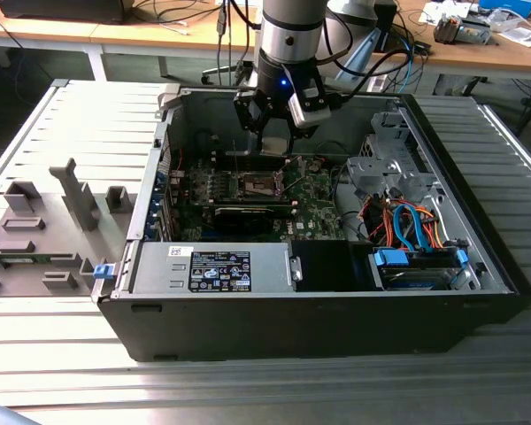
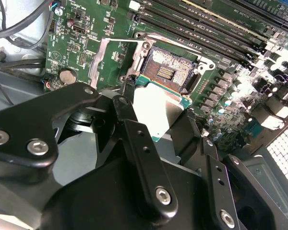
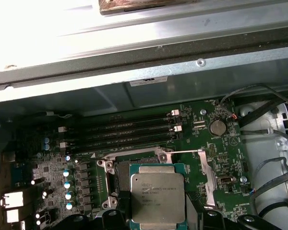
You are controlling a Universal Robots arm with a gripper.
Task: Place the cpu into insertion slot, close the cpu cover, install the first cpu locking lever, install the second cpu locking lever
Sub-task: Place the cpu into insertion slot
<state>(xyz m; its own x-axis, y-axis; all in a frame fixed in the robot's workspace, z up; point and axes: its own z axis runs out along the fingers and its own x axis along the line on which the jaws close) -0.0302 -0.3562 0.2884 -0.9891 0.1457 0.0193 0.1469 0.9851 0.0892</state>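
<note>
One big black computer case (image 1: pixel 336 310) lying open on a slatted metal table (image 1: pixel 35 115), with a green circuit board (image 1: pixel 314 212) flat on its floor. Reaching down into it from above, a robot arm (image 1: pixel 292 35), gripper (image 1: pixel 273 142) low over the middle of the board. Clamped on the cpu (image 3: pixel 158 199) by two opposite edges, black fingers (image 2: pixel 134 129) pressed against it in the second wrist view. Held flat, silver top up, in the air above the insertion slot (image 2: pixel 170 72). Apparently not seated yet. Slot's dark middle and gold contacts laid bare. Swung open and standing off to one side of the slot, the cpu cover (image 2: pixel 100 57), a thin silver frame with board showing through its cut-out.
</note>
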